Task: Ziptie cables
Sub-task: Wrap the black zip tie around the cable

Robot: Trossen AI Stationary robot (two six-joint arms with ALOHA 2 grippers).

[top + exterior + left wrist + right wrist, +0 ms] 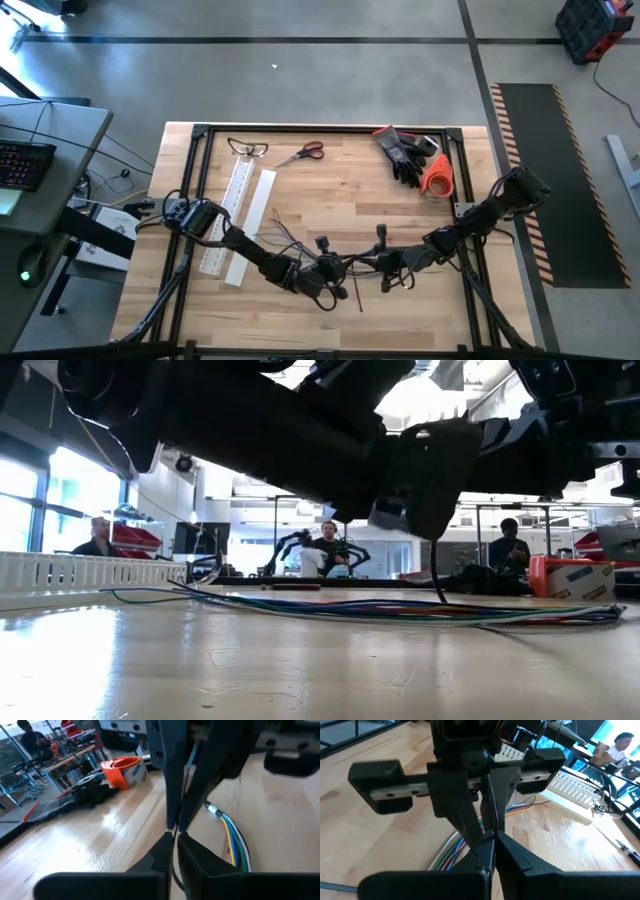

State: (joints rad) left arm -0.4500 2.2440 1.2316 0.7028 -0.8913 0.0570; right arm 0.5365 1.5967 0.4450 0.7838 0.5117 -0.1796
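Multicoloured cables (400,610) lengthwise across table (340,190).

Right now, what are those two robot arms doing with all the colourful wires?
Both arms have met over the middle of the near side of the wooden table. The left gripper and the right gripper are pinched shut tip to tip on a thin dark strap, probably a zip tie, just above the cables. The cables lie loose on the table. The scissors, gloves and white slotted bars sit untouched.

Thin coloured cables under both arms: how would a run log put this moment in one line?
thin grey, blue and dark cables: flat on wooden table | left gripper: shut above | right gripper: shut, meeting it
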